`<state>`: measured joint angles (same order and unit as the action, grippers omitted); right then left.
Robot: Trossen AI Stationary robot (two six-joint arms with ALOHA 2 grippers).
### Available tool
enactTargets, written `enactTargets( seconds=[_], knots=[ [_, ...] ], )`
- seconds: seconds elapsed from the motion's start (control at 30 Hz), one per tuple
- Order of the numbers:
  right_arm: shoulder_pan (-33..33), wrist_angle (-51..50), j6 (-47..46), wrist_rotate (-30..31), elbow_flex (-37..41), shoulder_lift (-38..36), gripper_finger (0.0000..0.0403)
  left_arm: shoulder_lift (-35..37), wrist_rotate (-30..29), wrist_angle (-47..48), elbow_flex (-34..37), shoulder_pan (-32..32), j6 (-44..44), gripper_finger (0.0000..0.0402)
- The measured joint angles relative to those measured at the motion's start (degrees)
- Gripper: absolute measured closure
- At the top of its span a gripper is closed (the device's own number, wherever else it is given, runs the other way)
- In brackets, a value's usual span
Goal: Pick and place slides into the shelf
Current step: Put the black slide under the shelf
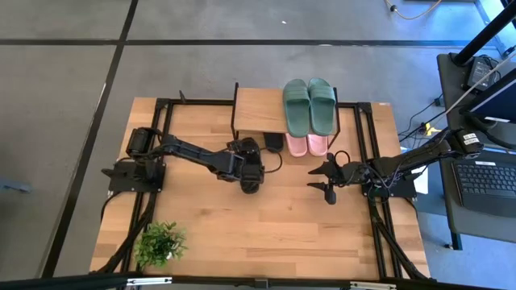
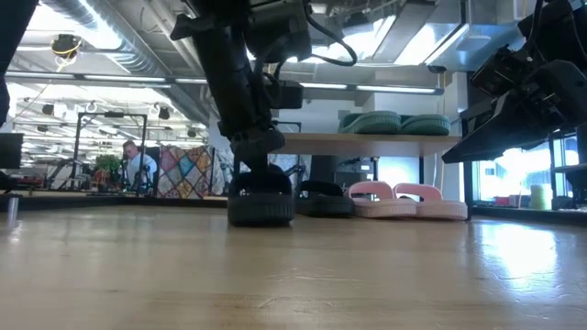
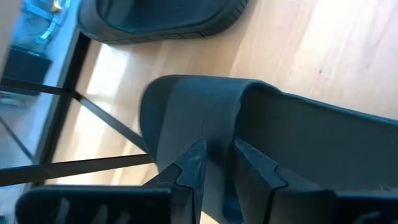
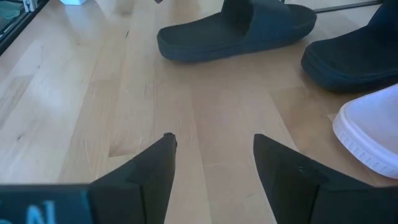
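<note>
I see my left gripper (image 1: 251,180) clamped on a black slide's (image 2: 260,197) strap, slide on the table (image 1: 266,234) before the shelf (image 1: 258,109); right gripper (image 1: 324,180) half open, hovering nearby

No fully readable text, brand or sign anywhere. Only partial pale characters, cut off by frame edge, on dark housing of right gripper (image 4: 211,152), lower left of right wrist view; illegible. Laptop keyboard (image 1: 486,179), right edge of high view: keys too small to read.
</note>
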<state>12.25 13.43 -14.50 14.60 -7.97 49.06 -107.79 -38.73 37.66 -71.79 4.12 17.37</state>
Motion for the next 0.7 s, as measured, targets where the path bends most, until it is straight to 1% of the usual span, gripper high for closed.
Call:
enactTargets(
  seconds=[0.23,0.33,0.57,0.7],
  knots=[
    [-0.02,0.00,0.00,-0.01,0.00,0.00,0.0188,0.27,3.55,-0.12,0.00,0.02,-1.45,0.0331],
    [-0.01,0.00,0.00,0.00,0.00,0.00,0.0188,1.26,3.70,-0.09,0.00,0.73,-1.46,0.0331],
    [-0.01,0.00,-0.12,-0.01,0.00,0.00,0.0188,4.84,3.36,0.47,0.04,1.94,-1.44,0.0330],
    [-0.02,0.00,-0.23,-0.01,0.00,0.00,0.0188,7.40,5.18,3.08,0.04,3.22,-1.40,0.0330]
  ],
)
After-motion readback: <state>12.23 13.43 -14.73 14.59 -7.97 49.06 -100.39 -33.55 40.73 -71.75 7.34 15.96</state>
